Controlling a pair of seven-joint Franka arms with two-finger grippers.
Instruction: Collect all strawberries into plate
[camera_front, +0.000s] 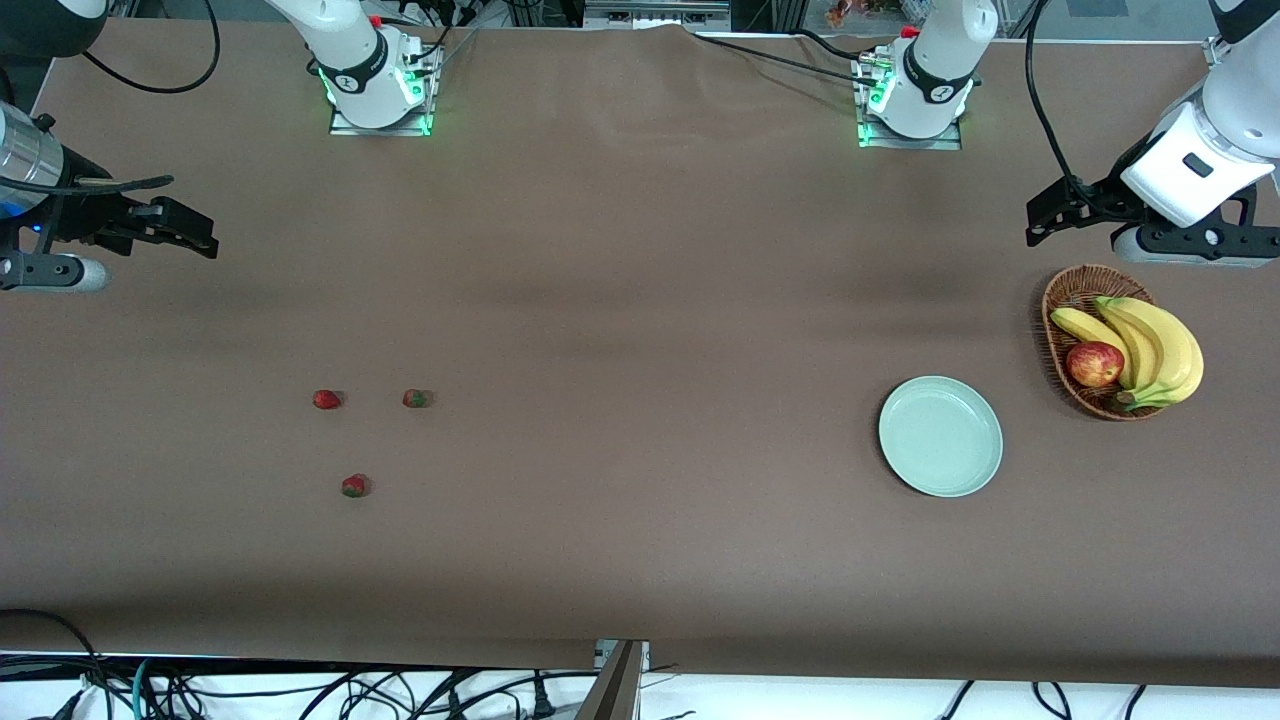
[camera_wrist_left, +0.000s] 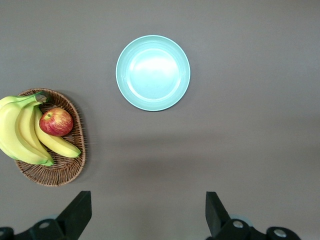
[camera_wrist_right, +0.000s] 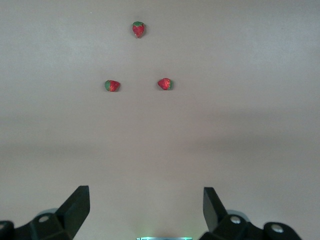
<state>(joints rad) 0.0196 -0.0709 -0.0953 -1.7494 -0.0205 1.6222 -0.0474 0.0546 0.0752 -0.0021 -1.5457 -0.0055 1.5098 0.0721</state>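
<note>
**No berry lifted yet: both arms poised, plate bare**

At the left edge of the front view, in its upper part, the right gripper (camera_front: 185, 228) hangs above bare brown table (camera_front: 640, 300) near the right arm's end; its wrist view shows the fingers spread wide with nothing between them. Lower and slightly inward lie the three strawberries (camera_front: 327, 400), all loose on the cloth: one at the left of the group, a second strawberry (camera_front: 416, 399) beside it toward the table's middle, and a third strawberry (camera_front: 354, 486) nearer to the front camera than the other two. None touches another.

I judge the task to be at its very start, with the first pick still to come. The next move seems to call for the right arm to descend over one berry, close gently on so small and soft a thing, then carry it the whole way across.

In the lower right part of the frame sits the plate (camera_front: 940, 436), with nothing in it. Just up and right of it, the wicker basket (camera_front: 1062, 300) holds bananas (camera_front: 1160, 350) and an apple (camera_front: 1094, 364). At the upper right, the left gripper (camera_front: 1045, 218) waits in the air above the table near the basket, fingers well apart and holding nothing.
</note>
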